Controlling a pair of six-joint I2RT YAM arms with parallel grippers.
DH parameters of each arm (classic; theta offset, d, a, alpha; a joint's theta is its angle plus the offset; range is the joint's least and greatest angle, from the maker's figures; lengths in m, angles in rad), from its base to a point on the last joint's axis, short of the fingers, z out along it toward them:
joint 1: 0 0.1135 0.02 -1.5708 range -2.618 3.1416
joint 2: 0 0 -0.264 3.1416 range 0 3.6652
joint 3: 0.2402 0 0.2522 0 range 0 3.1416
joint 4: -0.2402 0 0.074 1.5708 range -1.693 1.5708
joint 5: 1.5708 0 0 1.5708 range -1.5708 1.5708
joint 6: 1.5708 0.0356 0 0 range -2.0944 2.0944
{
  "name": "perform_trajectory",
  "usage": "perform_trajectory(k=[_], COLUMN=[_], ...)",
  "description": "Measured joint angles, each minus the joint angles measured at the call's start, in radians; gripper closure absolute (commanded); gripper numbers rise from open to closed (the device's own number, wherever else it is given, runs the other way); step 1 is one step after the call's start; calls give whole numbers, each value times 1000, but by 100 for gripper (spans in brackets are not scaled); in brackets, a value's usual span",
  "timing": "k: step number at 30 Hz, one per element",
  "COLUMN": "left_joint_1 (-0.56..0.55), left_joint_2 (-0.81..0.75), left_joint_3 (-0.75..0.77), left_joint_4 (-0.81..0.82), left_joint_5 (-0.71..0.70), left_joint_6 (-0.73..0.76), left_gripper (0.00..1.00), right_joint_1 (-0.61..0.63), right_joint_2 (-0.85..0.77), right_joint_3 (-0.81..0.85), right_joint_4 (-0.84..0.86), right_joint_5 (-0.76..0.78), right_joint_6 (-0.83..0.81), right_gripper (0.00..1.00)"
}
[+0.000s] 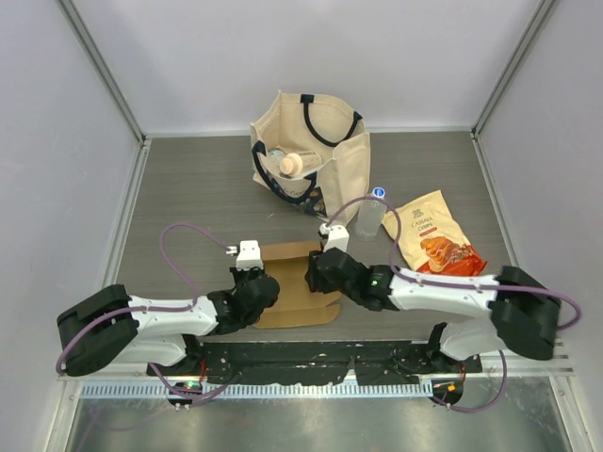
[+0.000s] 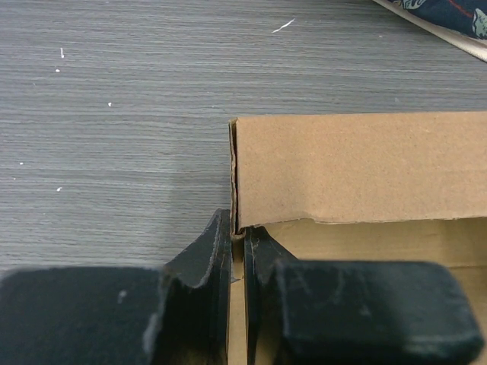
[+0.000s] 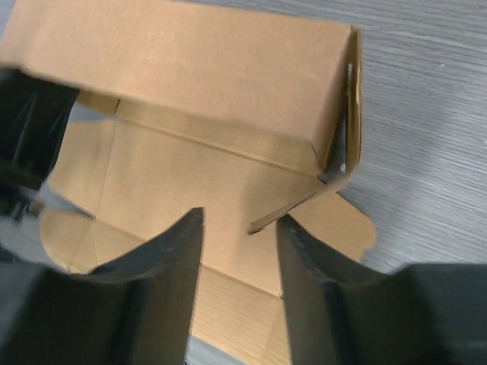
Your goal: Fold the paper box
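Paper box (image 1: 290,262) sits mid-table between both arms, close to their bases. Its far wall (image 3: 190,61) stands upright and the corner tab (image 3: 293,204) is half raised. Near panels lie flat, so most folding looks left to do. Left gripper (image 2: 237,228) is clamped on the box's left wall edge. Right gripper (image 3: 240,228) is spread, straddling the tab; contact unclear, view blurred. Grey wood-grain table (image 1: 188,188), white-flecked. Pale plain walls (image 1: 311,56) on three sides.
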Motion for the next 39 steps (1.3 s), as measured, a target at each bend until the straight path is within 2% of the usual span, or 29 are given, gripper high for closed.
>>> perform_trajectory(k=[3, 8, 11, 12, 15, 19, 23, 26, 31, 39], left_joint_1=[-2, -2, -2, -2, -2, -2, -2, -2, -2, -2], left_joint_2=[-4, -12, -13, -13, -13, -13, -13, -13, -13, -13], left_joint_3=[0, 0, 0, 0, 0, 0, 0, 0, 0, 0], left_joint_4=[0, 1, 1, 1, 1, 1, 1, 1, 1, 1], left_joint_5=[5, 7, 7, 7, 8, 11, 15, 20, 24, 26], left_joint_6=[0, 1, 0, 0, 0, 0, 0, 1, 1, 1], left_gripper=[100, 100, 100, 100, 100, 100, 100, 100, 100, 100], right_joint_1=[1, -28, -98, -138, -272, -290, -266, -245, -198, -191], right_joint_2=[-170, -545, -664, -678, -609, -495, -456, -363, -231, -141], right_joint_3=[-106, -216, -219, -217, -213, -249, -325, -330, -345, -357], right_joint_4=[6, 0, -50, -73, -135, -116, 32, 153, 342, 574], right_joint_5=[-35, -22, 65, 89, 106, 29, -68, -130, -188, -240], right_joint_6=[-98, -186, -168, -158, -159, -223, -300, -359, -459, -584], right_gripper=[41, 40, 44, 51, 55, 52, 50, 49, 49, 49])
